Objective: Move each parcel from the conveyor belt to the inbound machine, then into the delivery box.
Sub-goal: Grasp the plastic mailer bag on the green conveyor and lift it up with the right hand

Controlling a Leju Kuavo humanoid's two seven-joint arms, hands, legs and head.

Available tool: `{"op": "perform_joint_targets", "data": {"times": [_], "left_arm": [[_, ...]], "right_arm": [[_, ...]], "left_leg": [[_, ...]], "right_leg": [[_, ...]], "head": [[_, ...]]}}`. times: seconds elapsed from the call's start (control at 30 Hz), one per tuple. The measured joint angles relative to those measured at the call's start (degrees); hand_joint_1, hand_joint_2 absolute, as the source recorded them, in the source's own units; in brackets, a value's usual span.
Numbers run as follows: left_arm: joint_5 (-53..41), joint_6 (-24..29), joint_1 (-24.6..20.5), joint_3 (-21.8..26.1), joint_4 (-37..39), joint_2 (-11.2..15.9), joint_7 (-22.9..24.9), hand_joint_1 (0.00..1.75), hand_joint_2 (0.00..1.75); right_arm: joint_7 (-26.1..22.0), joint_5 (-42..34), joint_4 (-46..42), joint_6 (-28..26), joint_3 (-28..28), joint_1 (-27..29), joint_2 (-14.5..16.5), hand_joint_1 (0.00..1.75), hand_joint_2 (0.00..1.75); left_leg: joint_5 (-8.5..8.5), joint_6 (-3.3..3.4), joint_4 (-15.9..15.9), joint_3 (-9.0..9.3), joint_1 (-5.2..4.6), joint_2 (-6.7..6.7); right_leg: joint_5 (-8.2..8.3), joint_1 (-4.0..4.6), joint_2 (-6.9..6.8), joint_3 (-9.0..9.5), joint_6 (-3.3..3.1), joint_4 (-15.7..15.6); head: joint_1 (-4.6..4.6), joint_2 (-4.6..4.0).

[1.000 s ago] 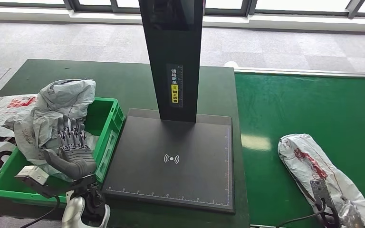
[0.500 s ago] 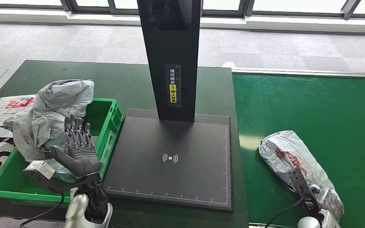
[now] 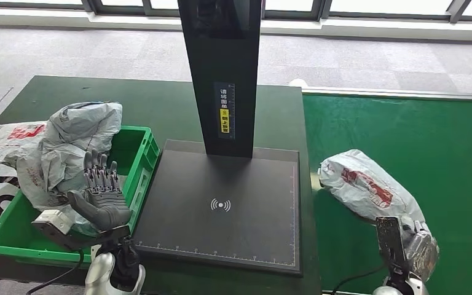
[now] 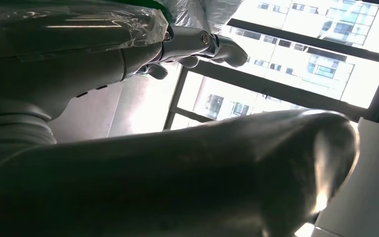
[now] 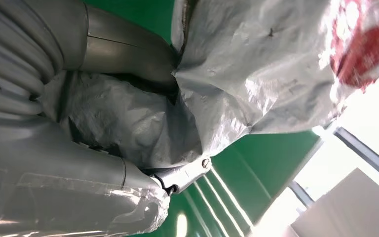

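The white parcel [image 3: 369, 187] is lying over the green conveyor belt [image 3: 418, 135] just beside the inbound machine [image 3: 221, 203], with the right hand [image 3: 415, 249] clamping its near end, while the left hand [image 3: 101, 196] is hovering, fingers spread and empty, over the green delivery box [image 3: 136, 178] holding grey parcels [image 3: 67, 147].

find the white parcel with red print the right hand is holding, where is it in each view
Head view: white parcel lies low on the right, over the green belt, its near end in the right hand.
Left wrist view: not in it.
Right wrist view: crinkled plastic fills the middle and far side.
Shared landmark: the green belt.
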Motion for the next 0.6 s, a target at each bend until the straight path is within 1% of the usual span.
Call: {"op": "perform_joint_targets", "data": {"times": [0.13,0.2,0.23,0.33,0.4,0.47,0.6], "left_arm": [[-0.01,-0.01,0.01,0.0,0.0,-0.01,-0.04,0.0,0.0],[-0.01,-0.01,0.01,0.0,0.01,-0.01,-0.1,0.0,0.0],[-0.01,-0.01,0.0,0.0,0.04,-0.01,-0.21,0.0,0.0],[0.01,0.01,-0.21,0.0,0.46,-0.01,-0.84,0.0,0.0],[0.07,0.05,-0.63,0.0,1.04,0.01,-1.26,0.0,0.0],[0.19,0.12,-1.11,0.0,1.68,0.04,-1.63,0.0,0.0],[0.45,0.18,-1.62,0.0,2.64,0.1,-2.24,0.0,0.0]], "right_arm": [[-0.84,-0.93,-4.8,-0.63,1.08,1.15,1.22,1.75,1.75],[-3.15,-2.98,-6.12,-2.18,1.53,1.72,1.64,1.75,1.75],[-5.6,-4.87,-6.87,-3.75,1.89,2.09,1.91,1.75,1.75],[-15.87,-11.93,-11.07,-8.38,3.63,3.49,3.4,1.75,1.75],[-20.67,-15.03,-15.68,-9.35,5.18,4.38,4.68,1.75,1.75],[-22.14,-15.14,-20.39,-9.56,7.11,5.06,5.41,1.75,1.75],[-22.38,-11.54,-27.57,-9.62,11.98,5.62,5.76,1.75,1.75]], "left_leg": [[0.0,0.01,-0.01,-0.05,-0.05,-0.02],[-0.01,0.02,0.0,-0.07,-0.1,-0.05],[-0.01,0.02,0.0,-0.07,-0.12,-0.08],[0.0,0.03,0.0,-0.09,-0.15,-0.13],[0.0,0.03,0.01,-0.09,-0.15,-0.12],[0.0,0.03,0.0,-0.09,-0.15,-0.12],[0.0,0.02,0.0,-0.09,-0.14,-0.11]], "right_leg": [[-0.01,-0.01,-0.08,-0.03,0.02,-0.01],[-0.01,-0.04,-0.1,-0.04,0.03,-0.01],[-0.01,-0.06,-0.11,-0.04,0.03,-0.01],[-0.01,-0.08,-0.13,-0.06,0.03,-0.01],[-0.01,-0.09,-0.13,-0.07,0.03,-0.01],[-0.01,-0.09,-0.13,-0.07,0.03,0.0],[-0.01,-0.08,-0.13,-0.08,0.03,0.0]], "head": [[0.0,0.0],[0.0,0.0],[0.0,0.0],[0.0,0.0],[-0.01,0.0],[-0.01,0.0],[-0.01,0.0]]}}
